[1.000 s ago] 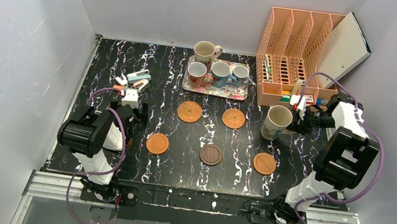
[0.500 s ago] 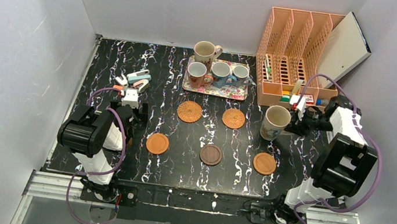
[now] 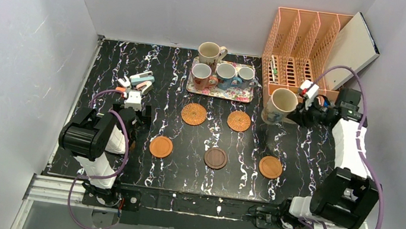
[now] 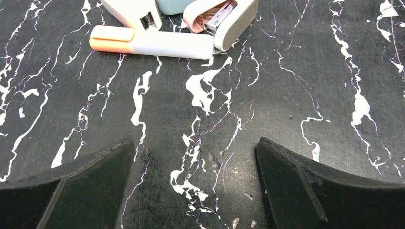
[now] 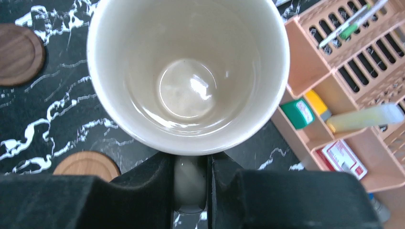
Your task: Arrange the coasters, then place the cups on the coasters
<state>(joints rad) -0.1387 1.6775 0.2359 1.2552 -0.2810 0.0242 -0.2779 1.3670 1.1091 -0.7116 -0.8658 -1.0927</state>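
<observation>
A large cream cup (image 3: 279,104) hangs tilted above the table in front of the organizer, and my right gripper (image 3: 303,109) is shut on its handle (image 5: 190,183). The right wrist view looks down into this empty cup (image 5: 188,71). Two woven coasters (image 3: 194,114) (image 3: 238,121) lie in a back row. A smooth orange coaster (image 3: 161,146), a dark wood one (image 3: 216,158) and another smooth orange one (image 3: 270,166) form the front row. Another cream cup (image 3: 210,52) stands on the back of the floral tray (image 3: 219,93). Also on the tray are a red-handled cup (image 3: 201,76), a blue cup (image 3: 225,74) and a small cup (image 3: 246,74). My left gripper (image 4: 196,157) is open over bare table.
An orange desk organizer (image 3: 301,56) with pens and small items stands at the back right, with a white board (image 3: 353,49) leaning beside it. Staplers (image 3: 140,80) and a highlighter (image 4: 153,43) lie just ahead of the left gripper. Grey walls close in three sides.
The right arm has raised the cream cup off the table and carried it back and slightly left, toward the organizer. The left arm has not moved.
</observation>
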